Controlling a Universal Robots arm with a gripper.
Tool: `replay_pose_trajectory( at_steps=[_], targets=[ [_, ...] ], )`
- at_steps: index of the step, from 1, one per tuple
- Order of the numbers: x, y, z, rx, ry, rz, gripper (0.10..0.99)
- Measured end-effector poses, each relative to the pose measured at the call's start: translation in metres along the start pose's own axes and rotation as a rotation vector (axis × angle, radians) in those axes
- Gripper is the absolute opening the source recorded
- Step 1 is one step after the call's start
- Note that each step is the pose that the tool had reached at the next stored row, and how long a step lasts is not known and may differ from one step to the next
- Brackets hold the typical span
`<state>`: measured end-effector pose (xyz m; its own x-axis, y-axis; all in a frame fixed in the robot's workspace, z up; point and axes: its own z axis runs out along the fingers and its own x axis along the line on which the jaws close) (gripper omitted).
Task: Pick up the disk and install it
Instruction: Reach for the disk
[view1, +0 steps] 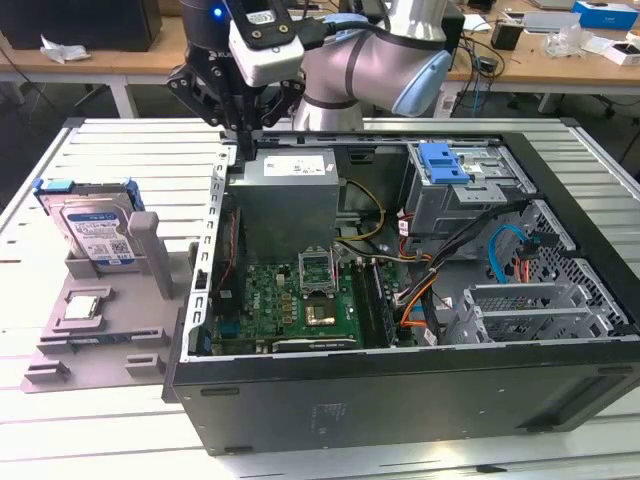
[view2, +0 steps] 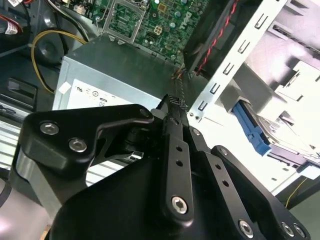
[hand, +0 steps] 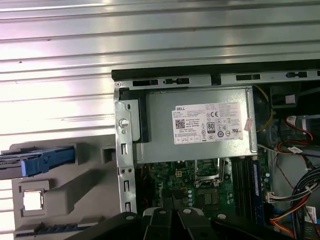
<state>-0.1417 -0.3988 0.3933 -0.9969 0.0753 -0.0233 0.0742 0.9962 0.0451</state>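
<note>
Robot gripper (view1: 240, 140) hangs over the rear corner of the open computer case (view1: 400, 385), directly above the case's power supply (view1: 290, 195), its jaws pressed together on nothing, as the second wrist view (view2: 174, 102) shows. The disk (view1: 95, 232) has not been picked up: it stands on edge in a grey stand (view1: 110, 345) just outside the case, on the exterior view's left, apparently propped upright so that fingers can pinch it from above by its blue bracket. The case lies on its side with the panel off, seemingly to leave its bays reachable from overhead. A drive cage (view1: 470, 200) with a blue latch sits at the far end of the case from the stand, a likely home for the disk. Counted: one disk, one processor chip (view1: 82, 307) lying flat in the stand beside the case, one stand, one case, one gripper.
</note>
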Motion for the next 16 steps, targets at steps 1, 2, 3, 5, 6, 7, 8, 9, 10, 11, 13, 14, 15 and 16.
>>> replay_pose_trajectory(
  at_steps=[1,2,3,5,6,7,8,9,10,11,13,14,15,16],
  targets=[
    [0.002,-0.0002,0.0,0.0,0.0,0.0,0.106],
    [0.0035,-0.0003,-0.0001,0.0,0.0,0.0,0.106],
    [0.0065,-0.0005,-0.0002,0.0,0.0,0.0,0.106],
    [0.0127,-0.001,-0.0004,0.0,0.0001,0.0,0.106],
    [0.0146,-0.0011,-0.0004,0.0,0.0001,0.0,0.106],
    [0.0163,-0.0012,-0.0005,0.0,0.0001,0.0,0.106],
    [0.0214,-0.0016,-0.0006,0.0,0.0,0.0,0.106],
    [0.0253,-0.0019,-0.0007,0.0,0.0,0.0,0.106],
    [0.0276,-0.0021,-0.0008,0.0,0.0001,0.0,0.106],
    [0.0294,-0.0022,-0.0008,0.0,0.0001,0.0,0.106],
    [0.0354,-0.0026,-0.0009,0.0,0.0,0.0,0.106],
    [0.0372,-0.0028,-0.001,0.0,0.0,0.0,0.106],
    [0.0388,-0.0029,-0.0011,0.0,0.0,0.0,0.106],
    [0.0407,-0.003,-0.0011,0.0,0.0,0.0,0.106]
  ],
)
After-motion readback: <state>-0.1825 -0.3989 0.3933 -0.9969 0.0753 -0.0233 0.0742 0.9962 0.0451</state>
